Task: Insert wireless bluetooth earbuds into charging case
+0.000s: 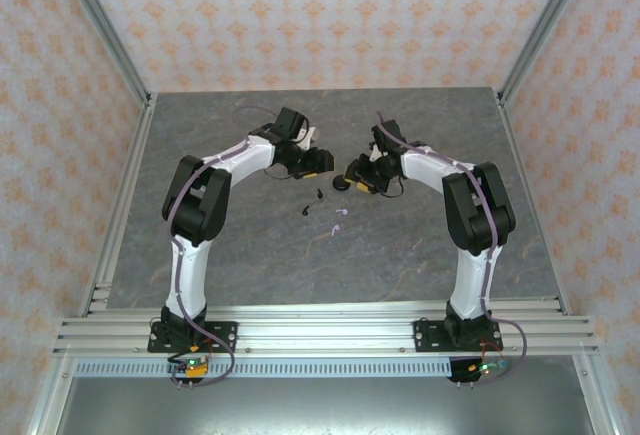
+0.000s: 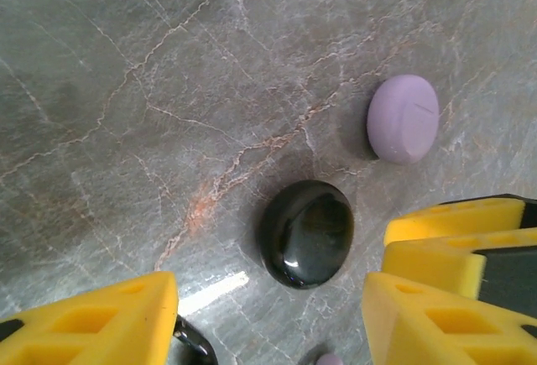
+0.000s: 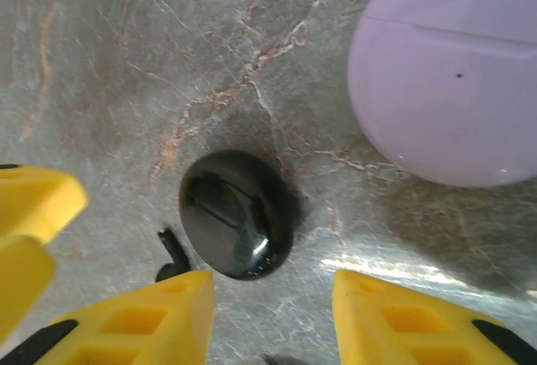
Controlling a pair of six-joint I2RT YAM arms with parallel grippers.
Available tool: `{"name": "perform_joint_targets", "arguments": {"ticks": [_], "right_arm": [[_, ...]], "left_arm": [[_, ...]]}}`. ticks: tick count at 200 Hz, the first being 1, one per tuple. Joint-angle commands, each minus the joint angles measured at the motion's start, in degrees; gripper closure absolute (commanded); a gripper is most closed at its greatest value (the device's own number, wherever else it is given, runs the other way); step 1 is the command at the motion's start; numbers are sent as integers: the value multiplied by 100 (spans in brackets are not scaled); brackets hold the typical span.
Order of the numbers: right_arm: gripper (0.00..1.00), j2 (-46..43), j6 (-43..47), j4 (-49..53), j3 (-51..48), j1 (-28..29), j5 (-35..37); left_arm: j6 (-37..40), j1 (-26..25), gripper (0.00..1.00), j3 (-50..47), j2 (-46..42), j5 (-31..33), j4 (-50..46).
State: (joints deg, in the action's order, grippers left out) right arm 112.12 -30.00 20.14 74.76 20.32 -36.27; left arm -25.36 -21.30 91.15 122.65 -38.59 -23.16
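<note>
Left end effector (image 2: 270,325) and right end effector (image 3: 273,323) hang open beside the black case (image 3: 237,212); 2 black earbuds (image 1: 319,194) and 2 lilac earbuds (image 1: 340,213) lie loose on the surface (image 1: 400,255) nearby.

Left arm (image 1: 238,160), right arm (image 1: 432,167): white moulded link shells, black joint housings, black bolted base plates (image 1: 193,335). Thin lilac cable (image 1: 178,273) along each arm, looping at the base. Small green-lit board (image 1: 186,363) below each base. Left gripper (image 2: 268,323) and right gripper (image 3: 273,315): yellow plastic fingers (image 2: 92,319) with rectangular cut-outs, black trim behind.
</note>
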Motion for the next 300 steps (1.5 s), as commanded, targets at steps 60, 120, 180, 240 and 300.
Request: {"name": "perform_joint_targets", "arguments": {"ticks": [60, 120, 180, 240, 300], "right_arm": [[69, 216, -516, -621, -32, 13, -187], [73, 291, -554, -667, -115, 16, -159], [77, 362, -624, -787, -269, 16, -153], [79, 429, -625, -788, -314, 15, -65], [83, 495, -602, -671, -304, 16, 74]], "left_arm": [[-300, -72, 47, 247, 324, -480, 330], [-390, -144, 51, 323, 521, -622, 373], [-373, -233, 55, 395, 644, -659, 237], [-390, -242, 55, 298, 656, -630, 220], [-493, -243, 57, 236, 642, -680, 244]]}}
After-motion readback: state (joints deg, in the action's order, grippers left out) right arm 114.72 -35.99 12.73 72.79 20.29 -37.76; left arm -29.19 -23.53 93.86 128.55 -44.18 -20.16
